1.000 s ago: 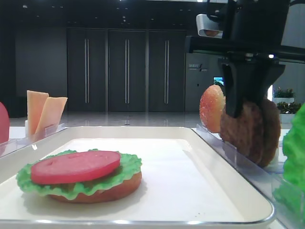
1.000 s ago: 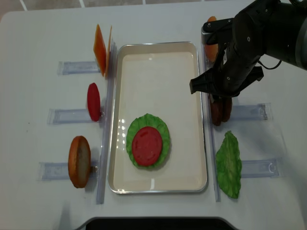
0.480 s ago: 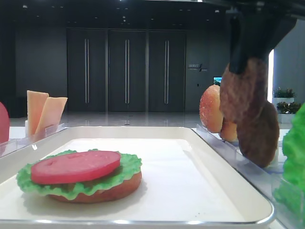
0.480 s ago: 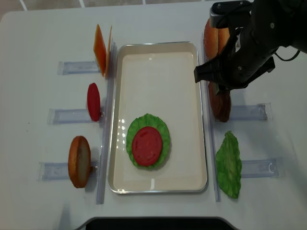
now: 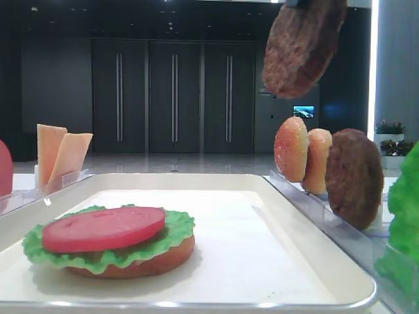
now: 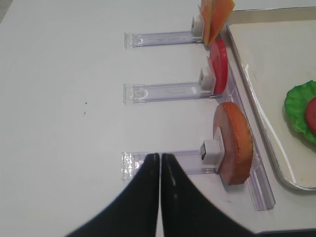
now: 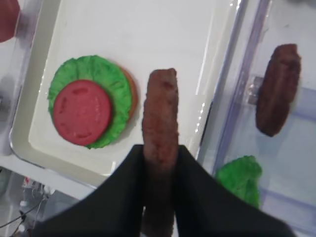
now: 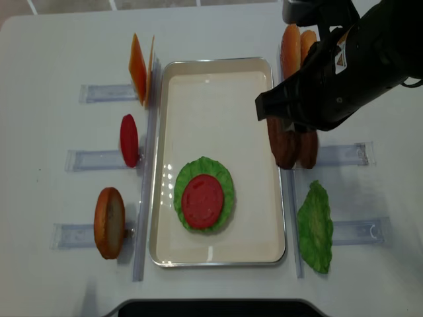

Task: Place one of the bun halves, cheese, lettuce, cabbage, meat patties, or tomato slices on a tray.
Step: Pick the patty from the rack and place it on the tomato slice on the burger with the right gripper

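In the low side view my right gripper (image 7: 159, 190) is cut off above the frame. It pinches a meat patty (image 7: 159, 127) edge-up above the tray (image 8: 218, 252), whose lettuce (image 8: 228, 181) and tomato stack lies at eight o'clock of the patty. My left gripper (image 6: 159, 163) is closed, empty.

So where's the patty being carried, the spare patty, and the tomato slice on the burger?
carried patty (image 7: 159, 113): right wrist view, on its upright edge above the claw.
spare patty (image 5: 354, 176): low side view, middle of its round face.
tomato slice (image 8: 203, 201): overhead view, centre of the red disc.
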`<action>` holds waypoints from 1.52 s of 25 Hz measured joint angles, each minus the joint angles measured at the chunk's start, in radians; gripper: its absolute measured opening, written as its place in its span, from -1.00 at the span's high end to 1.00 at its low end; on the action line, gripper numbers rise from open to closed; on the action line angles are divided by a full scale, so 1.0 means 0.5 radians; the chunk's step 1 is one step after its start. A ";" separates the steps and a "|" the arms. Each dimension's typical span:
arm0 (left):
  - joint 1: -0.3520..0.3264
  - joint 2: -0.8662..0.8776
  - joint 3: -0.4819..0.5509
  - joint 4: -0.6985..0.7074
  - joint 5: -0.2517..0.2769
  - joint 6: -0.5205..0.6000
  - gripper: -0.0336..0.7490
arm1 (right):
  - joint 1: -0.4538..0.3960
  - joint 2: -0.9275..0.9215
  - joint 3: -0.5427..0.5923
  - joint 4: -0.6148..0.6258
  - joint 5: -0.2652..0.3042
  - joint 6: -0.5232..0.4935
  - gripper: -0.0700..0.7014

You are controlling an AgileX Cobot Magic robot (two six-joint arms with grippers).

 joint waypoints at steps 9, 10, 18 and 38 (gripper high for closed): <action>0.000 0.000 0.000 0.000 0.000 0.000 0.92 | 0.426 -0.004 0.340 0.727 -0.549 -0.387 0.51; 0.000 0.000 0.000 0.000 0.000 0.000 0.92 | 0.446 -0.004 0.397 0.838 -0.648 -0.485 0.51; 0.000 0.000 0.000 0.000 0.000 0.000 0.92 | 0.419 0.177 0.584 2.239 -0.943 -1.911 0.51; 0.000 0.000 0.000 0.000 0.000 0.000 0.92 | -0.227 0.883 0.606 3.274 -0.272 -3.251 0.51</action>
